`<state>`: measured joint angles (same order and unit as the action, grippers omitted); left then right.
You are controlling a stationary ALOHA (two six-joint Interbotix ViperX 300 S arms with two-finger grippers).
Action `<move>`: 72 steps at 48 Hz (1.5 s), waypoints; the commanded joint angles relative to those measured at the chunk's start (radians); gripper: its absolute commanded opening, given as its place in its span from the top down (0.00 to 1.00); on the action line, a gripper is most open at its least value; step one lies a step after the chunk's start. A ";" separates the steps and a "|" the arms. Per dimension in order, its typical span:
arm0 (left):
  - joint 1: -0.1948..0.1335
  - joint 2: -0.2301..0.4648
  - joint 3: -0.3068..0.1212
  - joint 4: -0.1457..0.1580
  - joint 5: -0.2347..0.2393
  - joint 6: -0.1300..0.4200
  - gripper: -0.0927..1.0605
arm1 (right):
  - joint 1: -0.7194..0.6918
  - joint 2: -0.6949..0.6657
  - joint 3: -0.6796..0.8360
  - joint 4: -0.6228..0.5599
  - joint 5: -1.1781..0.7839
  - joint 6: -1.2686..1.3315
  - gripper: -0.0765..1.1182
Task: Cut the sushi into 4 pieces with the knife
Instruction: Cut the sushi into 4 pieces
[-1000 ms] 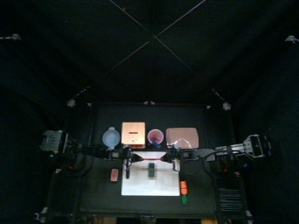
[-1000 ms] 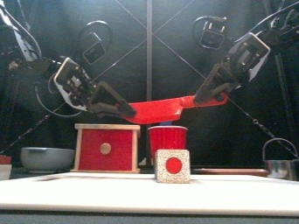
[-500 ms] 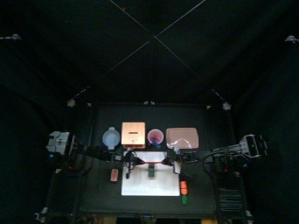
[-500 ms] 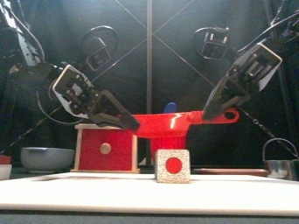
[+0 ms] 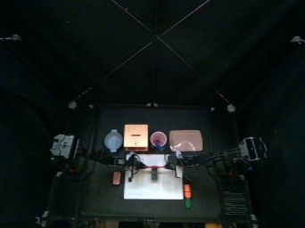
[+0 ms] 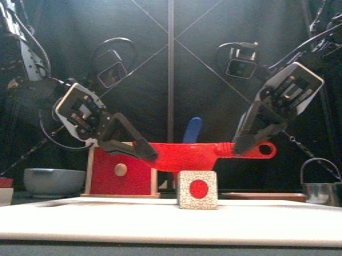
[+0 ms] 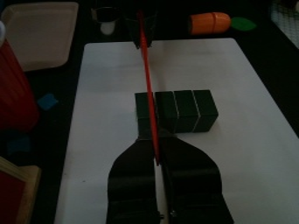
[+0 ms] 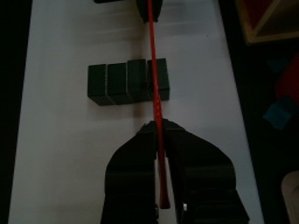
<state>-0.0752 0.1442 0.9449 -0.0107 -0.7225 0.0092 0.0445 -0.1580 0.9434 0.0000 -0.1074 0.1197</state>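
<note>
A red toy knife [image 6: 201, 153] hangs level over the white cutting board [image 6: 94, 203], held at both ends. My left gripper [image 6: 139, 152] is shut on one end and my right gripper [image 6: 242, 148] on the handle end with the ring. The sushi roll [image 6: 198, 189] lies on the board just below the blade, its white end with a red centre facing the front. In the left wrist view the knife [image 7: 145, 79] crosses the dark green roll [image 7: 176, 109]. The right wrist view shows the blade [image 8: 156, 79] over the roll [image 8: 126, 80] near one end.
Behind the board stand the wooden box with a red drawer front [image 6: 123, 170], a red cup [image 5: 159, 139] with a blue knife [image 6: 191, 130], a blue-grey bowl [image 6: 54, 181] and a pink tray [image 5: 185, 139]. The small metal pail [image 6: 321, 182] sits at the right. Small toy foods [image 5: 188, 191] lie beside the board.
Both grippers have lowered the red knife a little, to just over the sushi roll, and it now hangs level.
</note>
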 commanded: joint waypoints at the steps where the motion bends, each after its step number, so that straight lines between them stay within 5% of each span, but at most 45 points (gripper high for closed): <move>1: -0.006 -0.003 -0.018 0.000 -0.012 0.002 0.72 | 0.000 -0.011 -0.017 0.002 -0.005 -0.003 0.84; 19: -0.006 0.060 -0.029 -0.032 -0.012 0.000 0.72 | -0.002 0.044 -0.028 0.002 -0.005 -0.002 0.84; 44: -0.021 0.072 -0.032 -0.034 -0.009 0.000 0.72 | 0.011 0.087 -0.043 0.011 -0.006 -0.003 0.84; 61: -0.023 0.153 -0.048 -0.066 -0.006 0.003 0.72 | 0.008 0.149 -0.049 0.021 -0.006 -0.003 0.84; 72: -0.005 0.169 -0.066 -0.075 -0.005 0.012 0.72 | -0.020 0.138 -0.049 0.020 -0.006 -0.005 0.84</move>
<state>-0.0890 0.3114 0.9066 -0.0859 -0.7332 0.0169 0.0476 -0.0123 0.9112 0.0215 -0.1089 0.1135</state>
